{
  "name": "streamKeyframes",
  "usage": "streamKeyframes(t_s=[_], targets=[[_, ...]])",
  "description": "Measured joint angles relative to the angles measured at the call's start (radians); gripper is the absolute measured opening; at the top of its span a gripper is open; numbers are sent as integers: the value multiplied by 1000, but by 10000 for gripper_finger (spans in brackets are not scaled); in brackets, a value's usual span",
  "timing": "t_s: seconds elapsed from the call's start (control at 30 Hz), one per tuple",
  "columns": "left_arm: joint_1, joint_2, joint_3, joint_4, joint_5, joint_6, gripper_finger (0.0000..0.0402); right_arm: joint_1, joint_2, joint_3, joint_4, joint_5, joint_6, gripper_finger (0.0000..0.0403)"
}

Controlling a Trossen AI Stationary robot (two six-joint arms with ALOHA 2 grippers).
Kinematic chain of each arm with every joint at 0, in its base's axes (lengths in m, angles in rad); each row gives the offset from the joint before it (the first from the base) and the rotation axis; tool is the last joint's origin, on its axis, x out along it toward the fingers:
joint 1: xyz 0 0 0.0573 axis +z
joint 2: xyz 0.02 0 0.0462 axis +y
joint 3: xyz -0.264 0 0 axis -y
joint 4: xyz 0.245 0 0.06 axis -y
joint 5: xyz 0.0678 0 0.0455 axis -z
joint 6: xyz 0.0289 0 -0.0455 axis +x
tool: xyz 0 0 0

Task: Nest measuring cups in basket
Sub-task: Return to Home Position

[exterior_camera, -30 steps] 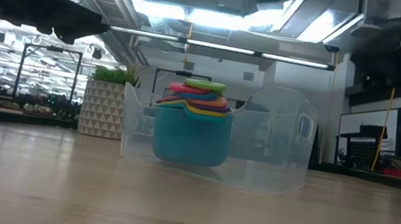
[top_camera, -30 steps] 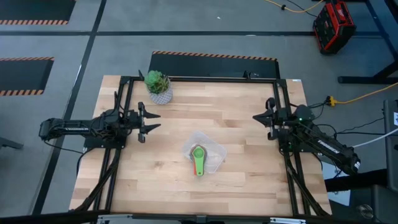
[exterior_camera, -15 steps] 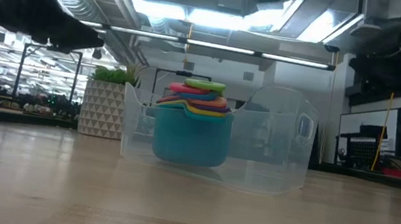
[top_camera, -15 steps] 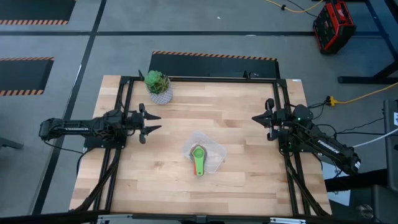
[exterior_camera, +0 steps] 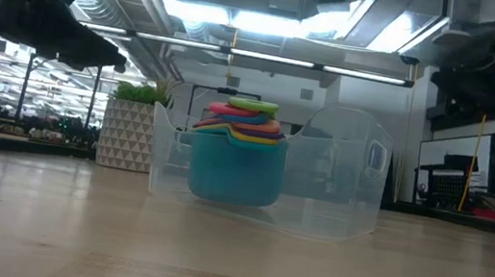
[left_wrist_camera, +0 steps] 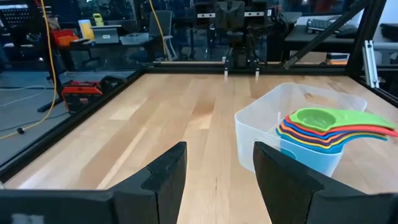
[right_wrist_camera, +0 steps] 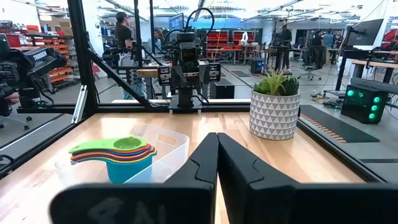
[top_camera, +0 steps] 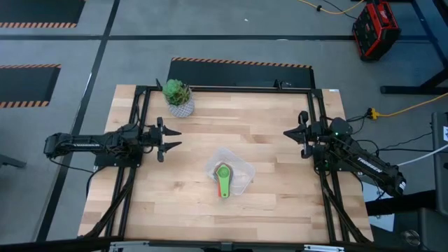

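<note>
I see the measuring cups (top_camera: 223,175) nested into one stack, the green one on top and the big light blue one at the bottom, with red, orange and yellow rims showing between them; the stack stands upright inside the basket (top_camera: 243,168), toward its left side in the high view, the green handle pointing at the table's front edge. From table height the cups (exterior_camera: 236,168) rise just above the basket (exterior_camera: 341,195) wall, and their handles fan out to one side. The basket sits near the middle of the table (top_camera: 273,206), a little toward the front.

My left gripper (top_camera: 173,138) hangs over the table's left side, aimed inward, well apart from the basket; its fingers (left_wrist_camera: 166,180) stand wide with bare wood showing between them, gripping nothing; past them I see the cups (left_wrist_camera: 314,142) in the basket (left_wrist_camera: 258,118). My right gripper (top_camera: 288,132) hangs over the right side, also aimed inward and well clear; its fingers (right_wrist_camera: 202,163) are pressed together with nothing between them; beyond them sit the cups (right_wrist_camera: 123,163) and basket (right_wrist_camera: 171,140).

A potted plant (top_camera: 178,96) in a white patterned pot stands at the far left corner, apart from everything; it shows behind the basket from table height (exterior_camera: 130,132) and off to one side from my right wrist (right_wrist_camera: 274,107). A person (right_wrist_camera: 126,28) stands in the room beyond.
</note>
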Motion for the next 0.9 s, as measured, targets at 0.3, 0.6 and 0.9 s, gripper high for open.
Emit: streamKeyframes(t_s=[0.3, 0.6, 0.9], targets=[[0, 0, 0, 0, -21, -30, 179, 0, 0, 0, 0, 0, -1, 14], [0, 0, 0, 0, -36, -18, 179, 0, 0, 0, 0, 0, -1, 14], [0, 0, 0, 0, -37, -18, 179, 0, 0, 1, 0, 1, -2, 14]])
